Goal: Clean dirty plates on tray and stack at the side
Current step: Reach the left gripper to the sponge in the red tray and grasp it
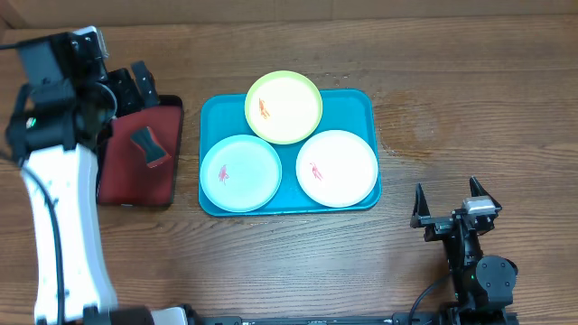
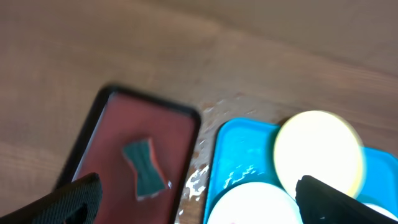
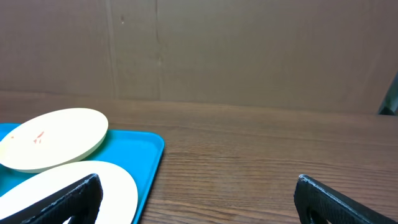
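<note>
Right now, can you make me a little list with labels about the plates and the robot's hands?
turquoise tray: centre of the tabletop, holds all three plates
yellow-green plate: far side, overlapping the tray's rim, orange smear
mint plate: near left, red smear
white plate: near right, red smear
dark-red tray: left of the turquoise tray, green sponge in it
left gripper: open, empty, by the dark-red tray
right gripper: open, empty, over bare tabletop
stacked at the side: nothing yet
</note>
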### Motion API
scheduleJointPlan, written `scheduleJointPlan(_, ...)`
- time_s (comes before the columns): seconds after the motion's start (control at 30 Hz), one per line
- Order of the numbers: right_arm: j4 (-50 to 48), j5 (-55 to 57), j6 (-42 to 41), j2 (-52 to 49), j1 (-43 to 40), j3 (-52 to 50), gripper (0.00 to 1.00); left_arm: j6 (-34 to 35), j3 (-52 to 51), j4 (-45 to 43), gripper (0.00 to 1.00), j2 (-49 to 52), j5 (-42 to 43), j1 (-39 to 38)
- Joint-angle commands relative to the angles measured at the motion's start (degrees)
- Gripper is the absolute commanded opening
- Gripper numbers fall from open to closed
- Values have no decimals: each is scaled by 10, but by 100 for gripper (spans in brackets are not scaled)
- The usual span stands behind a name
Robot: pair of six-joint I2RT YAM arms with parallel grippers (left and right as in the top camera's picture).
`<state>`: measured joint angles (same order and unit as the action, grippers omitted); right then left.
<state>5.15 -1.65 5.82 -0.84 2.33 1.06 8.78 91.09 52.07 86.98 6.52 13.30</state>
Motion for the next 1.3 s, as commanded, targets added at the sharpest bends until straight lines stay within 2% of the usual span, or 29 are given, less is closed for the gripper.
scheduleJointPlan(0.0,-4,1,0,6,-2,-6,100,114,12,5,100,53,-81,10)
scheduleJointPlan(0.1,-4,1,0,6,-2,-6,100,153,12,-13,100,105,-112,14)
scheduleJointPlan(0.4,-4,1,0,6,-2,-6,100,152,12,-32,100,227,-125,15)
scheduleJointPlan(0.7,-4,1,0,6,-2,-6,100,152,12,-40,100,301,-147,18)
scheduleJointPlan(1.03,-4,1,0,6,-2,-6,100,126,10,-43,99,372,-99,35)
scheduleJointPlan(1.1,-4,1,0,6,-2,-6,100,126,10,-43,92,381,-99,35)
scheduleJointPlan(1.17,-4,1,0,6,-2,-6,100,126,10,-44,77,384,-100,35)
scheduleJointPlan(1.23,-4,1,0,6,-2,-6,100,124,10,-45,46,384,-101,36)
scheduleJointPlan(1.27,-4,1,0,6,-2,-6,100,121,10,-46,36,384,-101,36)
